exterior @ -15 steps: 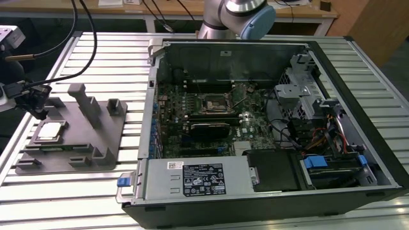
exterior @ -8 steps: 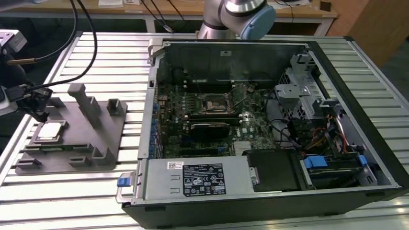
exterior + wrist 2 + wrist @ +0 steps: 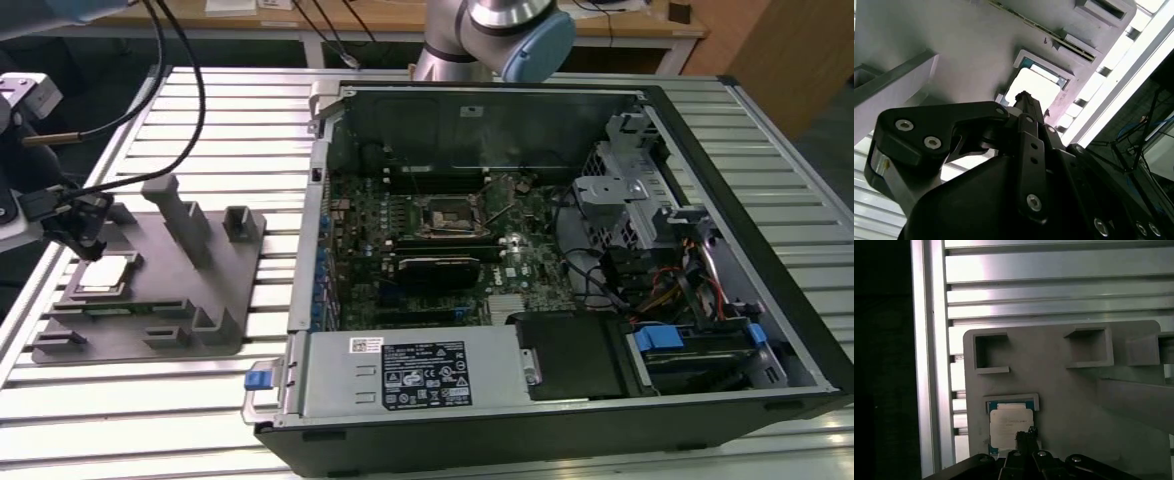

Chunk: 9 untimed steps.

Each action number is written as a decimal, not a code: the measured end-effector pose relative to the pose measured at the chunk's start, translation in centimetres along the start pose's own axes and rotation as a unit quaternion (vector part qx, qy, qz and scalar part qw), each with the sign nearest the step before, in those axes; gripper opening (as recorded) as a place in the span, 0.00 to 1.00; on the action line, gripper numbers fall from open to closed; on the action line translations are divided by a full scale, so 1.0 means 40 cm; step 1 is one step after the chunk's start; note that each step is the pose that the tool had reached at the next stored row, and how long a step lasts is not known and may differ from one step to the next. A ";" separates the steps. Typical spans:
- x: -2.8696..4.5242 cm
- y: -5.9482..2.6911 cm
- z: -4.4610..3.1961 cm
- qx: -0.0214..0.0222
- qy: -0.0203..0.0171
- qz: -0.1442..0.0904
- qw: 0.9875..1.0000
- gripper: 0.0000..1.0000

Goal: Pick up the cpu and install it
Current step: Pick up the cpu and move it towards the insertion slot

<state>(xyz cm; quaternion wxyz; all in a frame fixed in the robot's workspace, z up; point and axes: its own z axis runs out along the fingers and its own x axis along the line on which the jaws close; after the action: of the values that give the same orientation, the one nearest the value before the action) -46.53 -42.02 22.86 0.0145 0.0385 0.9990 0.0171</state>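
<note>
The cpu (image 3: 107, 273) lies flat in a shallow pocket of the grey tray (image 3: 214, 300), at the exterior view's left. Its pale metal top shows in both wrist views (image 3: 1036, 87) (image 3: 1010, 421). My gripper (image 3: 83, 240) hangs just above the cpu's edge. Its dark fingertips are drawn together into one narrow tip (image 3: 1024, 95) (image 3: 1026, 432), shut with nothing between them. Whether the tip touches the chip cannot be told. The black socket (image 3: 447, 213) with its metal frame sits on the motherboard inside the open computer case.
The open computer case (image 3: 561, 240) takes up the middle and the exterior view's right of the slatted aluminium table (image 3: 174, 400). Upright posts (image 3: 180, 215) rise from the tray beside the gripper. Cables (image 3: 187, 90) hang at the back left.
</note>
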 end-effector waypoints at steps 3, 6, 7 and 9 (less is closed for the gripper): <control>0.005 -0.001 0.010 0.001 0.000 0.000 1.000 0.11; 0.010 -0.002 0.021 0.001 0.000 0.000 1.000 0.11; 0.012 -0.002 0.024 0.001 0.000 0.000 1.000 0.11; 0.013 -0.002 0.031 0.001 0.000 0.000 1.000 0.11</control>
<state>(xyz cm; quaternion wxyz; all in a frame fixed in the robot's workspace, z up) -47.04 -42.03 21.61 0.0145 0.0384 0.9990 0.0165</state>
